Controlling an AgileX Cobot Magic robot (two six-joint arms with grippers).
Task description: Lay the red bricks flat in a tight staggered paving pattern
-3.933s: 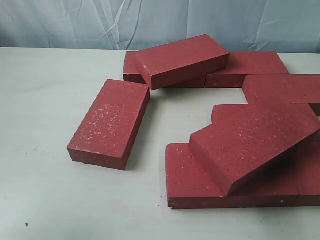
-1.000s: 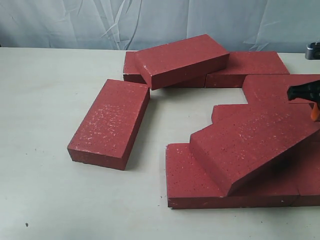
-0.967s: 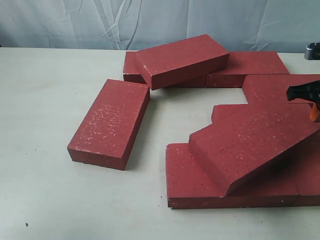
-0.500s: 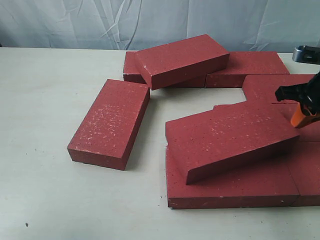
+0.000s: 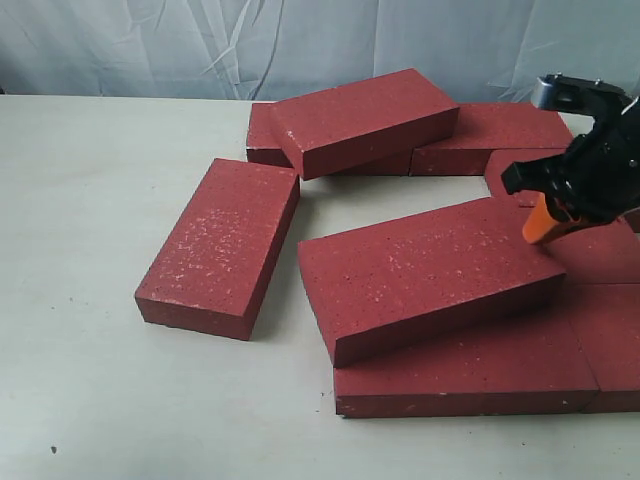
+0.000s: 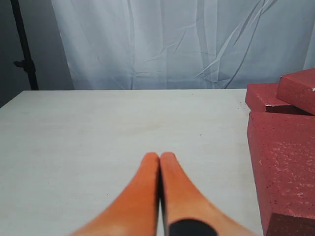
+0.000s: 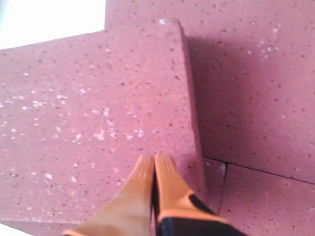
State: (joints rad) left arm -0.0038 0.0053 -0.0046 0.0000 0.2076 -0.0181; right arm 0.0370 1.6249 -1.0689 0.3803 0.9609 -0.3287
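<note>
Its fingers pressed together, the right gripper (image 5: pixel 541 228) has shoved the tilted brick (image 5: pixel 425 270) leftward across the lower bricks (image 5: pixel 470 375), toward the worktop (image 5: pixel 100 380) gap.

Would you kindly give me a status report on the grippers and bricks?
Left gripper shut, empty, over the table. Right gripper shut, tips at the tilted brick, right end. It lies askew atop the flat bricks; another stacked brick at the back.

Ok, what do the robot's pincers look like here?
The left pincer and right pincer both have smooth, tapering orange fingers with black parts nearer the base. The exterior view shows the right one's body black, topped by a silver fitting.
</note>
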